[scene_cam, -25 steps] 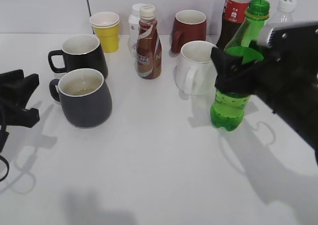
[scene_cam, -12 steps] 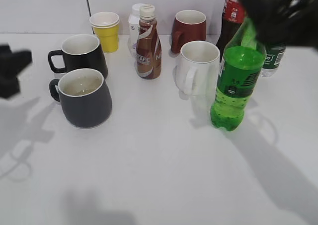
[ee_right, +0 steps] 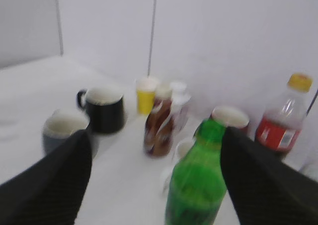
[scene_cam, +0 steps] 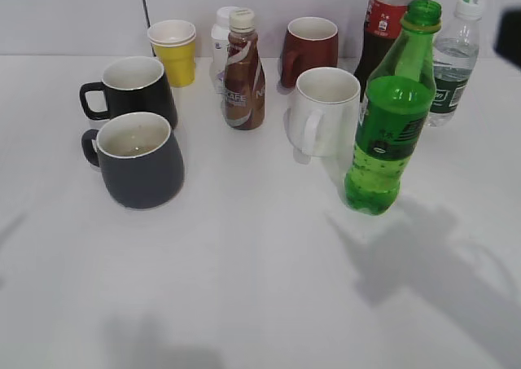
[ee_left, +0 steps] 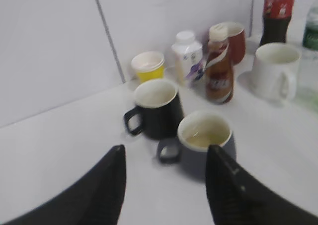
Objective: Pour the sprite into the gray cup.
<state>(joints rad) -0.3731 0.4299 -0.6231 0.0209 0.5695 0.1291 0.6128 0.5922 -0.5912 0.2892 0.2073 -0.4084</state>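
Note:
The sprite (scene_cam: 387,125), a tall green bottle, stands upright on the white table at the right, in front of the white mug, with nothing holding it. The gray cup (scene_cam: 138,159) stands at the left, handle to the left, pale inside. In the left wrist view my left gripper (ee_left: 166,185) is open and empty, raised in front of the gray cup (ee_left: 206,135). In the right wrist view my right gripper (ee_right: 156,180) is open and empty, drawn back from the sprite (ee_right: 196,180), which shows between its fingers. Neither gripper's jaws show in the exterior view.
A black mug (scene_cam: 130,92) stands just behind the gray cup. A yellow paper cup (scene_cam: 172,51), a white bottle (scene_cam: 220,39), a brown coffee bottle (scene_cam: 242,72), a red mug (scene_cam: 309,50), a white mug (scene_cam: 324,112), a cola bottle (scene_cam: 383,35) and a water bottle (scene_cam: 452,59) fill the back.
My right gripper has let go of the sprite and pulled up and away to the right. My left gripper has withdrawn off the left edge. The bottle stays standing.

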